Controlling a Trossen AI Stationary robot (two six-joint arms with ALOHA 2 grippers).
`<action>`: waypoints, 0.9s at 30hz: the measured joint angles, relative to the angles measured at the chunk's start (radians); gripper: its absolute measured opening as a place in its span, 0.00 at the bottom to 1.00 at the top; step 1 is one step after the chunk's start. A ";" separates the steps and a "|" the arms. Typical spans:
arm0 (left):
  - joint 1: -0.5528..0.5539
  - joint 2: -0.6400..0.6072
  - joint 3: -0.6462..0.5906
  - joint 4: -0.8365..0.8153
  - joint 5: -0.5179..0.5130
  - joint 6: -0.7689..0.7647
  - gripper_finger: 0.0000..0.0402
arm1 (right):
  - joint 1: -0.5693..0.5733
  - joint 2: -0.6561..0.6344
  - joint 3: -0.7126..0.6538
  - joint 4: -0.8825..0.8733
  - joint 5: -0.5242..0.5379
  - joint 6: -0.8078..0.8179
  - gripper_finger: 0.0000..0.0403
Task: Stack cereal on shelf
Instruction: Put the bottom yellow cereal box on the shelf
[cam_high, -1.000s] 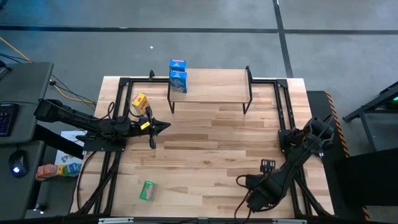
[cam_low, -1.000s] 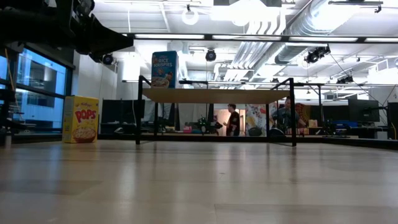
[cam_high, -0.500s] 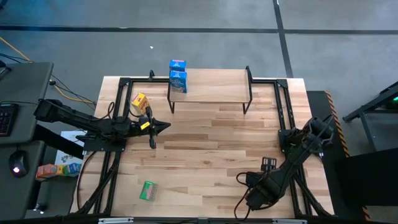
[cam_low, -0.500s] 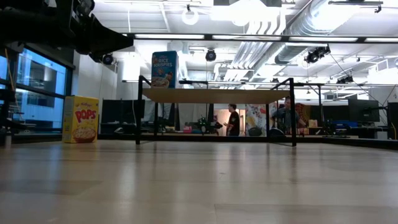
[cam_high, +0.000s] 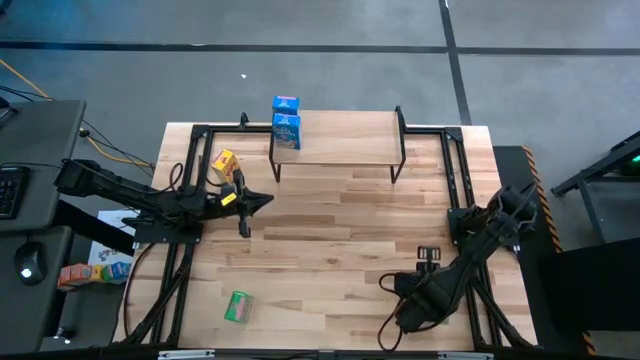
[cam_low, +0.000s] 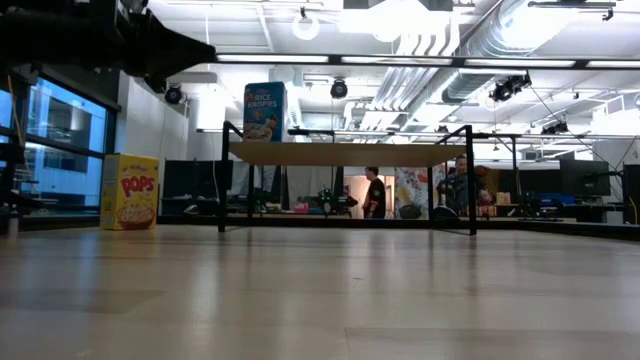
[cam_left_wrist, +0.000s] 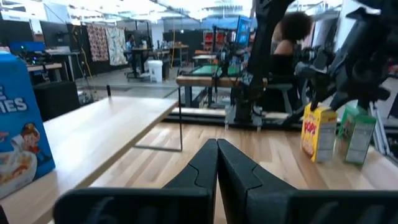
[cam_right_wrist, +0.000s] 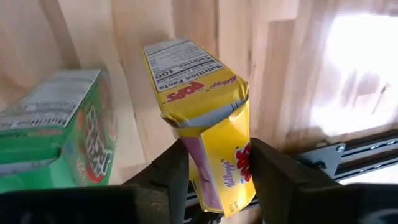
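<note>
My right gripper (cam_right_wrist: 214, 171) has drawn in over the past second and now pinches a yellow Corn Pops box (cam_right_wrist: 205, 118) between its two fingers, low at the near right of the tabletop (cam_high: 330, 225), with a green cereal box (cam_right_wrist: 59, 134) just beside it; so I judge the pick made and the lift and carry still ahead; my left gripper (cam_high: 268, 201) stays pressed together and empty, hovering near the shelf's left end; the shelf (cam_high: 345, 135) carries one blue Rice Krispies box (cam_high: 286, 131), another yellow Pops box (cam_high: 223, 164) stands at far left, and a green box (cam_high: 237, 307) lies near left.
</note>
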 joint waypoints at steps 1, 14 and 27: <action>0.000 0.000 0.000 0.006 0.000 0.000 0.01 | -0.006 -0.010 0.000 0.000 0.013 0.000 0.31; 0.000 -0.092 0.000 0.187 0.342 -0.108 0.01 | -0.121 -0.245 0.001 0.182 0.244 -0.015 0.20; -0.031 -0.210 0.000 0.220 0.630 -0.180 0.01 | -0.416 -0.291 0.025 0.566 0.329 -0.528 0.14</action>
